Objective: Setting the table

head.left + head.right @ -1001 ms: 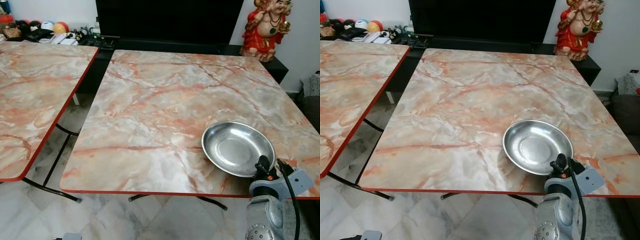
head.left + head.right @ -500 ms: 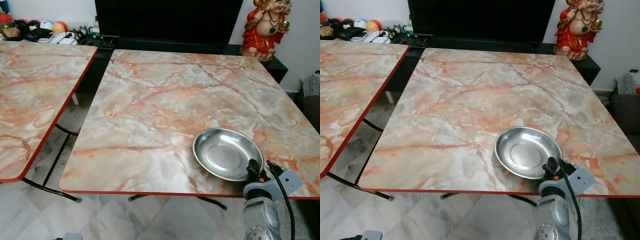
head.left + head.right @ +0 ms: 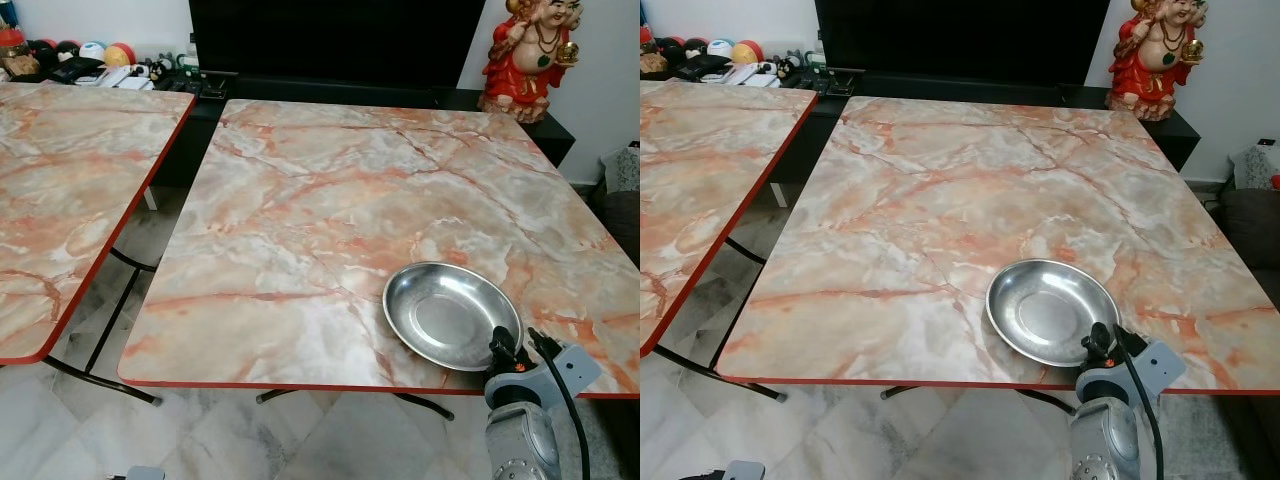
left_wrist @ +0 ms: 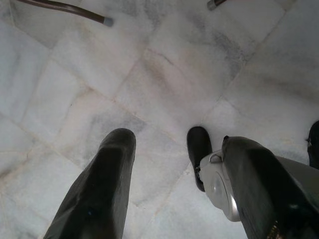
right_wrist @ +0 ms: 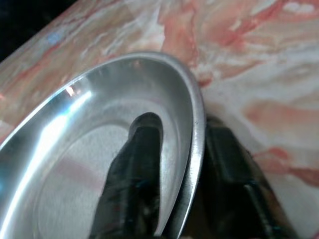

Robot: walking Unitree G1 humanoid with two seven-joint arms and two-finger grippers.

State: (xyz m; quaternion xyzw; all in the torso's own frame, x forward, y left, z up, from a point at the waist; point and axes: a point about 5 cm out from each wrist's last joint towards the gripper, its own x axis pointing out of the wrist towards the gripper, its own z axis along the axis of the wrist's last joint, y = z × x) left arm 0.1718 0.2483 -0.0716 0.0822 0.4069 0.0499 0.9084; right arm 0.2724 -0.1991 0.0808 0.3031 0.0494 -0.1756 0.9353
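The shiny metal plate (image 3: 446, 315) sat near the middle of the marble counter's front edge. The right tool (image 5: 182, 164) pinched the plate's rim, one finger inside and one outside. The left tool (image 4: 174, 164) hung wide apart over the floor (image 4: 164, 74).

Right arm (image 3: 522, 440): silver casing, black cable, grey wrist block, possibly orange marking; black claw fingers (image 5: 137, 174).
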